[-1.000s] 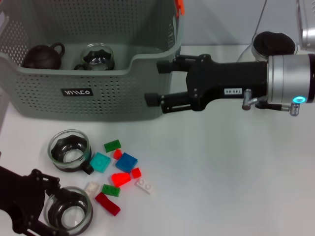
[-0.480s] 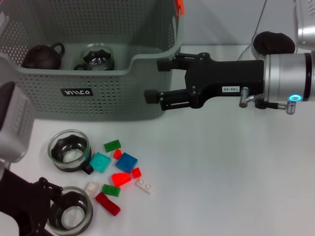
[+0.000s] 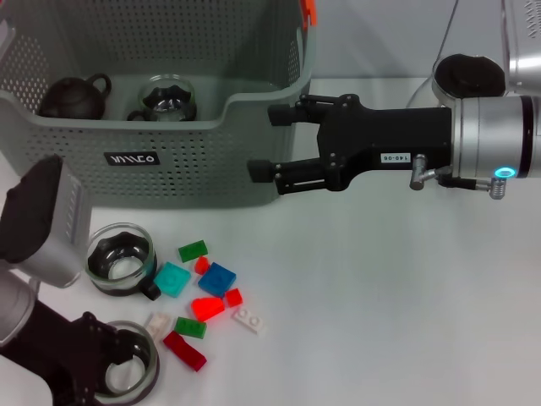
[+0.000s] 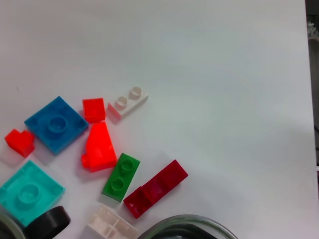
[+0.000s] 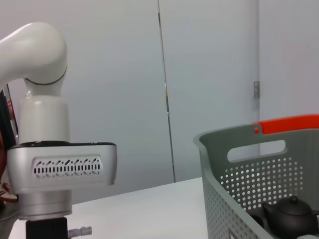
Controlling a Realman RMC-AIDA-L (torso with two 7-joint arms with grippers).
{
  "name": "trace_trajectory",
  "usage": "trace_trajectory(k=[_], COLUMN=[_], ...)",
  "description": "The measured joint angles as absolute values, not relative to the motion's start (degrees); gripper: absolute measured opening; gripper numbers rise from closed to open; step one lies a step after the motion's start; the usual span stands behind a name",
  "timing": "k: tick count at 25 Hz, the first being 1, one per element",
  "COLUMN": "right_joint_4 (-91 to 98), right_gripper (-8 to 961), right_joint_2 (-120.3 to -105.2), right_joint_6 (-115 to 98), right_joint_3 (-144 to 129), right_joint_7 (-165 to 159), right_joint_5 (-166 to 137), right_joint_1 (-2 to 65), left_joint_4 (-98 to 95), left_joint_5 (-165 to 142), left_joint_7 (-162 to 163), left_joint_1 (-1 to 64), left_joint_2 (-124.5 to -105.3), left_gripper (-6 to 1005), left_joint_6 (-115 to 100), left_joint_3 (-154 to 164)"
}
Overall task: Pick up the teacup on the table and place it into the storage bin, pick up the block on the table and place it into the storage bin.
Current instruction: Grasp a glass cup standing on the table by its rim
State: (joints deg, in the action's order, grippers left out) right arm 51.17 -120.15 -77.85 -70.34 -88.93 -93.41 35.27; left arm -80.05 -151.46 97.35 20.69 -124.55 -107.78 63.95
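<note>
- Head view: the storage bin [image 3: 169,161] is seen standing at the back left of the white surface [image 3: 380,296], with a dark teapot [image 3: 74,96] and a glass teacup [image 3: 166,97] inside it.
- Two more teacups are seen on the surface in front of the bin: one [image 3: 121,259] beside the scattered blocks [image 3: 207,292], the other [image 3: 127,372] at the near edge, with the left end effector [image 3: 106,376] set around it; whether its fingers are clamped cannot be told.
- The right end effector [image 3: 269,142] is held above the surface at the bin's right front corner, its two fingers apart and nothing between them.
- Left wrist view: blue [image 4: 54,124], teal [image 4: 29,193], red [image 4: 98,148], green [image 4: 121,177], dark red [image 4: 155,188] and white [image 4: 127,101] blocks are shown lying close together, with a glass rim [image 4: 187,226] just beside them.
- Right wrist view: the bin's wall [image 5: 249,194], its orange clip [image 5: 286,123] and the teapot [image 5: 291,214] are shown, with the left arm [image 5: 47,149] well apart.
</note>
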Motion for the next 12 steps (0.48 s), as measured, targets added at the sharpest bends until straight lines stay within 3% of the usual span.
trace_trajectory(k=[12], right_joint_4=[50.16], right_gripper=[919], right_joint_2=[-120.15], right_joint_6=[-77.78], right_joint_3=[-69.54], right_joint_7=[-87.85], right_joint_5=[-93.33], right_joint_1=[35.63], left_joint_4=[-77.06], left_joint_5=[-151.10], left_joint_7=[97.38], left_joint_1=[20.62], left_joint_2=[-124.54], left_gripper=[861], left_joint_6=[-106.10], left_joint_3=[64.75])
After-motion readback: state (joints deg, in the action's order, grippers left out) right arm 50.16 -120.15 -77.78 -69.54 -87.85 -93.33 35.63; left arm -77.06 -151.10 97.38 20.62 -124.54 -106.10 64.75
